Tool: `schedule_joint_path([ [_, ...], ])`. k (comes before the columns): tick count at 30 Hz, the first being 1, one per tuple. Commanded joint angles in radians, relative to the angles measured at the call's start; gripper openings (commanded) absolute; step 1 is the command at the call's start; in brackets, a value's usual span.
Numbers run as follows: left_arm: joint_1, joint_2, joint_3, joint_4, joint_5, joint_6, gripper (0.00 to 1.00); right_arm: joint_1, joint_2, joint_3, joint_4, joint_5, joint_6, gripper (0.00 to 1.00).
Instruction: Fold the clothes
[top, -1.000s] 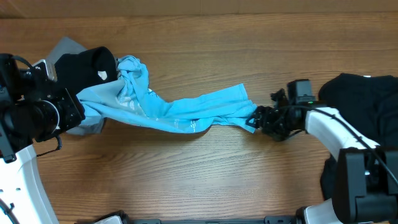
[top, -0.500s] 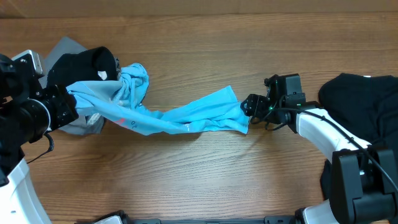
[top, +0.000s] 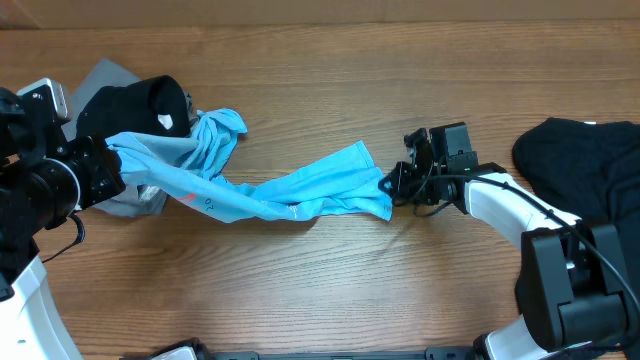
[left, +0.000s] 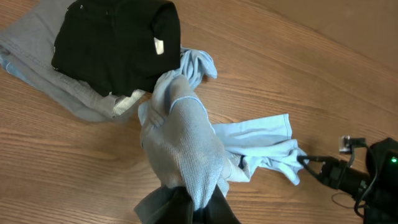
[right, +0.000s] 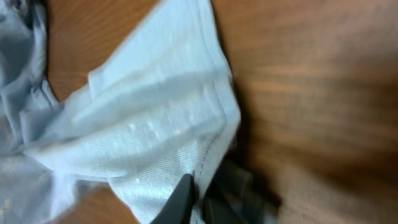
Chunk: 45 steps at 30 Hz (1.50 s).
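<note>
Light blue T-shirt (top: 280, 190) lies stretched in a loose, twisted band across the table (top: 300, 300). Left gripper (top: 108, 168) is at the shirt's left end, clamped on bunched fabric that rises up into it. Right gripper (top: 392, 188) is at the shirt's right end, pinched tight on the hem corner. Folded black shirt (top: 130, 105) on a grey shirt (top: 108, 75) sits just behind the blue shirt's left end, touching it. Black garment pile (top: 585, 160) lies well beyond the blue shirt's right end, apart.
</note>
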Motion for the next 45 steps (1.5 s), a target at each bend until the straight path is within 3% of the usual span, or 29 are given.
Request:
schedule_joint_path([
  [1,0.005,-0.015,0.028,0.004,-0.003,0.023,0.04,-0.026,-0.057,0.034,-0.104,-0.033,-0.013,0.04],
  [8,0.005,-0.016,0.072,-0.002,-0.009,0.027,0.04,-0.061,-0.352,0.125,-0.396,0.142,-0.035,0.04],
  [11,0.005,-0.015,0.081,0.023,-0.053,0.026,0.04,-0.061,-0.472,0.164,-0.447,0.2,-0.035,0.04],
  [16,0.004,0.024,0.08,0.085,-0.076,0.027,0.04,-0.061,-0.552,0.175,-0.396,0.258,0.003,0.04],
  [22,-0.009,0.164,0.078,0.068,0.021,0.084,0.04,-0.092,-0.382,0.171,-0.228,0.406,0.089,0.04],
  [23,-0.017,0.187,0.078,0.064,0.039,0.095,0.04,-0.103,-0.337,0.171,-0.187,0.41,0.103,0.15],
  [24,-0.029,0.212,0.078,0.061,0.056,0.107,0.04,-0.117,-0.283,0.171,-0.139,0.409,0.104,0.34],
  [25,-0.041,0.232,0.078,0.059,0.058,0.109,0.04,-0.13,-0.229,0.171,-0.102,0.408,0.104,0.65],
  [26,-0.056,0.248,0.078,0.056,0.058,0.11,0.04,-0.141,-0.194,0.172,-0.091,0.402,0.105,0.73],
  [27,-0.068,0.26,0.078,0.054,0.058,0.118,0.04,-0.155,-0.164,0.174,-0.095,0.375,0.104,0.74],
  [36,-0.143,0.257,0.08,0.058,0.011,0.158,0.05,-0.21,-0.164,0.172,-0.41,-0.013,0.069,0.73],
  [40,-0.143,0.253,0.08,0.053,0.01,0.158,0.08,-0.101,-0.163,0.124,-0.51,-0.026,0.081,0.57],
  [45,-0.143,0.253,0.08,0.054,0.008,0.158,0.1,0.023,-0.161,0.03,-0.373,0.064,0.291,0.31],
])
